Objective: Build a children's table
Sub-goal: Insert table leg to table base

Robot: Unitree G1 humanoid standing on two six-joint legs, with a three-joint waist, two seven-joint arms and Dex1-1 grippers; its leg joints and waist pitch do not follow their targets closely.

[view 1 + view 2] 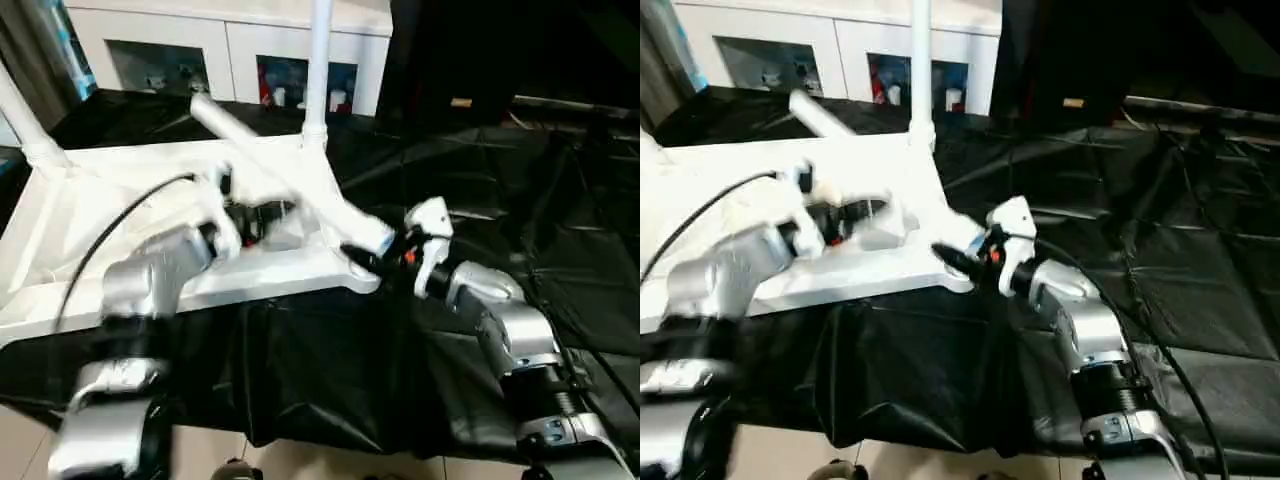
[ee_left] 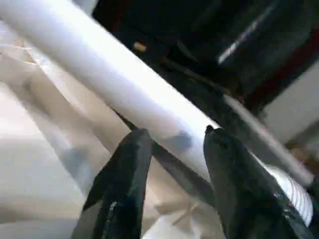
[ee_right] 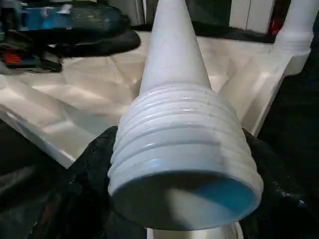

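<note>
a: on the black-draped work table (image 1: pixel 480 160), what takes up the most room?

b: the children's table (image 1: pixel 90 215), upside down, ribbed underside up. its near edge runs close along the drape's front edge, and its near right corner reaches toward the middle of the drape. open black cloth spreads to the right of it and beyond (creased, but bare of parts).

a: and the legs?

b: one upright leg (image 1: pixel 320 60) stands in the far right corner socket, another (image 1: pixel 20 120) rises at the far left corner. a loose leg (image 1: pixel 290 180) lies slantwise across the underside, from the far middle down to the near right corner.

a: who has hold of that one?

b: the right gripper (image 1: pixel 375 255) is clamped on its threaded end, black fingers (image 3: pixel 89 164) on either side of the ridges, just at the near right corner. the left gripper (image 2: pixel 172 144) sits over the middle of the tabletop with its jaws parted; the leg crosses just beyond the two fingertips (image 2: pixel 134 144), and nothing lies between them.

a: behind all this?

b: a white cabinet (image 1: pixel 230 50) along the far edge of the drape.
</note>
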